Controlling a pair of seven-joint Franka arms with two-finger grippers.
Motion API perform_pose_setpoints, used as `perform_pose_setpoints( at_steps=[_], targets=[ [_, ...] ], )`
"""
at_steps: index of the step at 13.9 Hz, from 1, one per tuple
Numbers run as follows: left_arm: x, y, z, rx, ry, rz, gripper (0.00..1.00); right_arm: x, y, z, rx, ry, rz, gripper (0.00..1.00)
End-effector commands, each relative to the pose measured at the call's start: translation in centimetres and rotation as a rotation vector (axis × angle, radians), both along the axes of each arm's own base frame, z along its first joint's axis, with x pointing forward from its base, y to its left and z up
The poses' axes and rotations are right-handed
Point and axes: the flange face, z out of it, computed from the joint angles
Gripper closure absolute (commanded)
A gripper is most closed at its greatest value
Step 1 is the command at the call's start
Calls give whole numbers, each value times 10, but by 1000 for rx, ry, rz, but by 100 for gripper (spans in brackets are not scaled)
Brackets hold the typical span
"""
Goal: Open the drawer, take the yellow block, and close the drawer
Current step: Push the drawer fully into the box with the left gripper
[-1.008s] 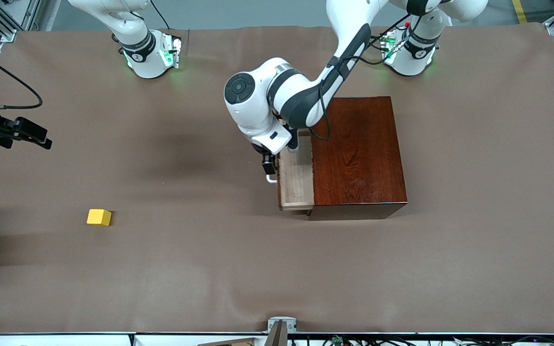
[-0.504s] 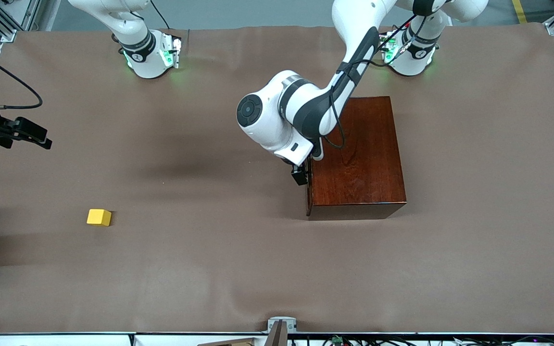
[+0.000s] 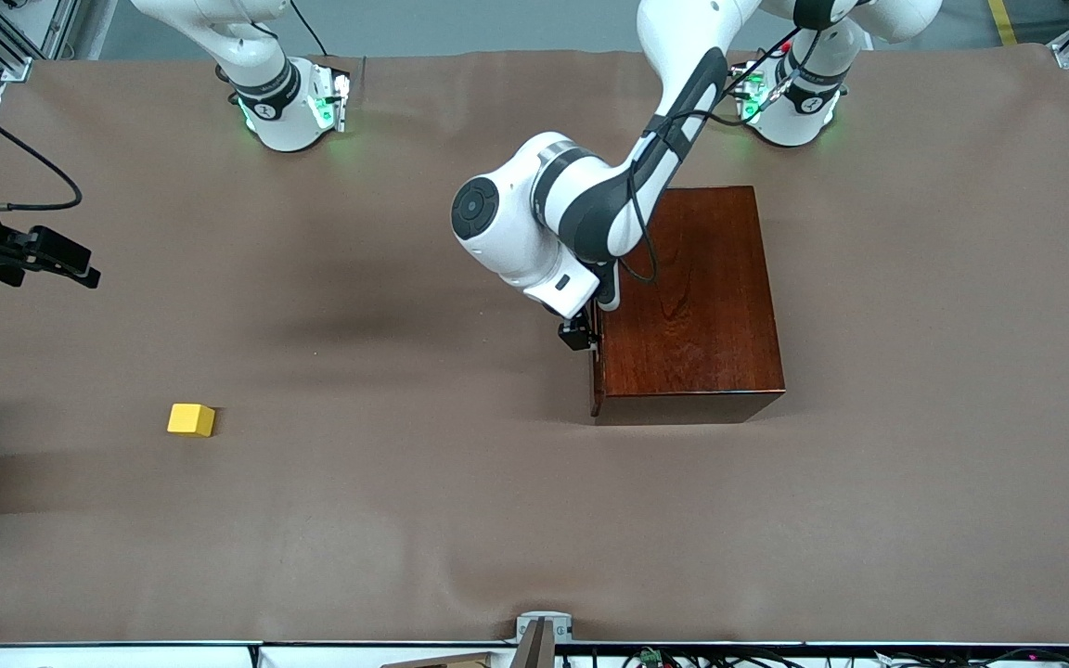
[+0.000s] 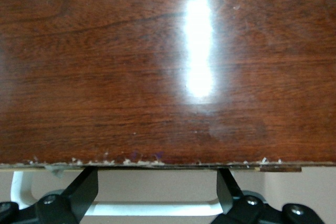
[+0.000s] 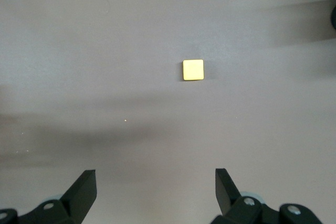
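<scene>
With the drawer [image 3: 596, 362] seen flush in the dark reddish-brown wooden box [image 3: 692, 306], the closing step is judged done or nearly so. The left tool [image 3: 581, 336] is held at the drawer front; in the left wrist view its fingers [image 4: 79, 192] are spread apart, one across the white bar handle [image 4: 152, 208] and one at its right end, with nothing clamped. The yellow block [image 3: 191, 419] is found on the brown surface [image 3: 386, 520] toward the right arm's end, well apart from the box and nearer the front camera. The right tool [image 5: 156, 192] is held high over the surface near the block, fingers spread wide, nothing gripped; that arm is waiting. Risks noted: a finger could be caught under the handle when the left tool is withdrawn, dragging the drawer out again; the box could be shifted by any sideways pull.
</scene>
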Motion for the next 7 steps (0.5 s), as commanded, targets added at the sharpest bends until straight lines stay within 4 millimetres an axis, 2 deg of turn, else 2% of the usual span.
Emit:
perform_pose_setpoints(
  at_steps=[1, 4, 5, 7],
  targets=[
    [-20, -10, 39, 18, -30, -63, 0, -5, 0, 5, -13, -2, 0, 0],
    [-23, -10, 100, -69, -77, -75, 0, -5, 0, 5, -13, -2, 0, 0],
    [-20, -3, 120, -90, -88, -79, 0, -5, 0, 5, -13, -2, 0, 0],
    [-1, 19, 137, -100, -65, -133, 0, -5, 0, 5, -13, -3, 0, 0]
  ],
)
